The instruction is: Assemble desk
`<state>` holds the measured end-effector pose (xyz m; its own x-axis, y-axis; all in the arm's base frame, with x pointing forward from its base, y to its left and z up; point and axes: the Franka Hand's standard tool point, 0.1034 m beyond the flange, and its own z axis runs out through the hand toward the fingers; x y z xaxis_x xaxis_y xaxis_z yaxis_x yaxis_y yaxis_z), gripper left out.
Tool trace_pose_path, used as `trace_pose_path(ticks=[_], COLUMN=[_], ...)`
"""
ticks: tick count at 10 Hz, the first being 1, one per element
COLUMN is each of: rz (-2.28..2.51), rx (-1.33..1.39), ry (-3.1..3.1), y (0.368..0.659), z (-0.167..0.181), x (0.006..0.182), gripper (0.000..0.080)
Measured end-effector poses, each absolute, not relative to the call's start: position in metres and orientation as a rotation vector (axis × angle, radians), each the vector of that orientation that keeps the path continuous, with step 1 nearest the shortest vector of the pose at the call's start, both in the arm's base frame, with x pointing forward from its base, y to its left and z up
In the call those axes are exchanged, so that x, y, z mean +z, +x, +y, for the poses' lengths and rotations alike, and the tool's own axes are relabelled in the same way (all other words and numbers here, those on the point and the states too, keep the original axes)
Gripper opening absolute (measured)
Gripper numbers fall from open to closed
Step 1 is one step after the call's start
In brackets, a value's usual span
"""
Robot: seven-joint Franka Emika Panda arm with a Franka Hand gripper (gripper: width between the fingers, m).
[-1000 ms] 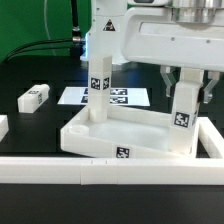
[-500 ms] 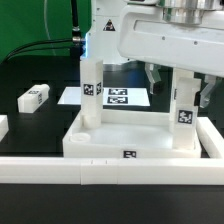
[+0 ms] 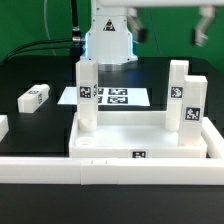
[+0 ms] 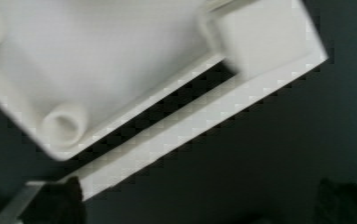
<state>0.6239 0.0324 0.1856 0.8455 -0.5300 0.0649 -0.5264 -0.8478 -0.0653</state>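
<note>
White hard plastic is what you are working with here: the desk top (image 3: 135,142) is a shallow tray with a raised edge, and it sits low in the middle of the exterior view, just behind the long white rail (image 3: 110,172) that runs across the bottom of the frame. Three legs stand up in it: one leg (image 3: 87,95) left of the middle, and two legs (image 3: 178,90) (image 3: 193,112) on the right side of the frame. One more loose leg (image 3: 33,96) lies flat on the black table (image 3: 30,70) at the left edge, well apart from the tray. The marker board (image 3: 110,97) lies flat behind the tray. The gripper (image 3: 166,22) is up at the top of the frame with its fingers spread wide and nothing between them. In the wrist view you can see a corner of the tray with a round empty hole (image 4: 63,124). You should find these parts light and stiff; they will not bend, but the smooth plastic looks slippery. The loose leg is likely the next piece, so take it across its narrow flat sides near the middle and squeeze firmly. The tray is probably too wide to pinch whole; push it by its rim instead.
</note>
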Motion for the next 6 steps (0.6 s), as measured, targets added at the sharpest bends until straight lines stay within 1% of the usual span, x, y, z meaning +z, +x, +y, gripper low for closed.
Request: trace_pose_path(ticks=[1, 6], rz=[0.845, 0.845], rx=[-0.127, -0.122], ry=[-2.983, -2.983], y=[0.6228, 0.6223], z=[0.0206, 0.0250], x=[0.1832, 0.1813], gripper=[0.0649, 0.0649])
